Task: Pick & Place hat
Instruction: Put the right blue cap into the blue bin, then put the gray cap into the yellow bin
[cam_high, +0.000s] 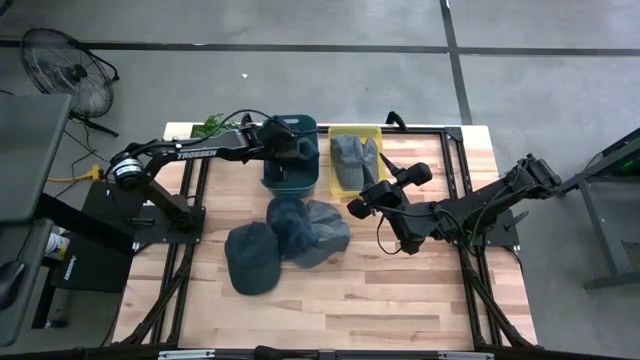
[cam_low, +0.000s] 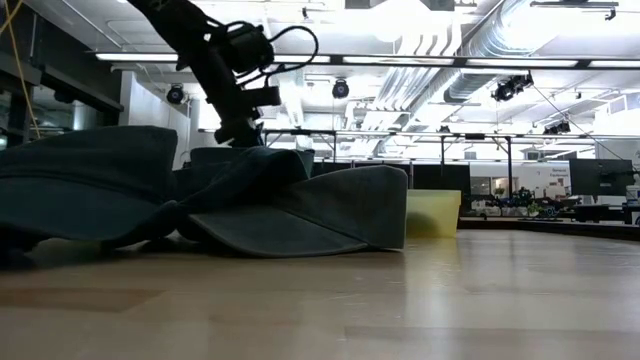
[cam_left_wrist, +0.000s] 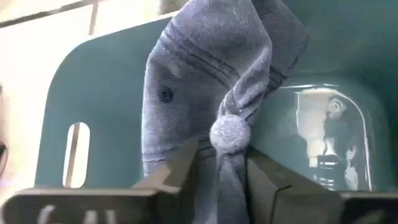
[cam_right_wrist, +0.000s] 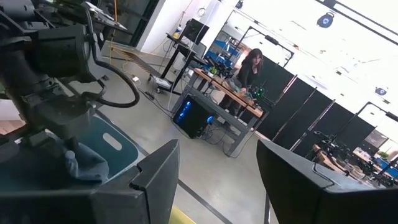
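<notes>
A grey hat (cam_left_wrist: 205, 74) hangs over the inside of the teal bin (cam_left_wrist: 106, 106) at the table's far side. My left gripper (cam_left_wrist: 222, 171) stands above that bin (cam_high: 290, 178), opening around the hat's crown. Three more grey hats (cam_high: 290, 235) lie overlapping on the wooden table; the nearest (cam_high: 250, 258) rests flat on its brim. Another hat (cam_high: 352, 160) lies in the yellow bin (cam_high: 356, 132). My right gripper (cam_right_wrist: 217, 180) is open and holds nothing. It hovers level above the table (cam_high: 385, 200), just right of the hat pile. My left gripper has the hat's crown between its two fingers (cam_left_wrist: 183, 168), right at the round top button (cam_left_wrist: 229, 132), where the cloth is bunched into a narrow strand. The fingers slant down from the table's left side. The hat's body spreads away below them against the bin's inner wall.
The two bins stand side by side at the far edge. In the low view the hat pile (cam_low: 290, 205) fills the left half, with bare wood to the right. Beyond the table is an open room with a person at a desk (cam_right_wrist: 249, 65) and a fan (cam_high: 65, 65).
</notes>
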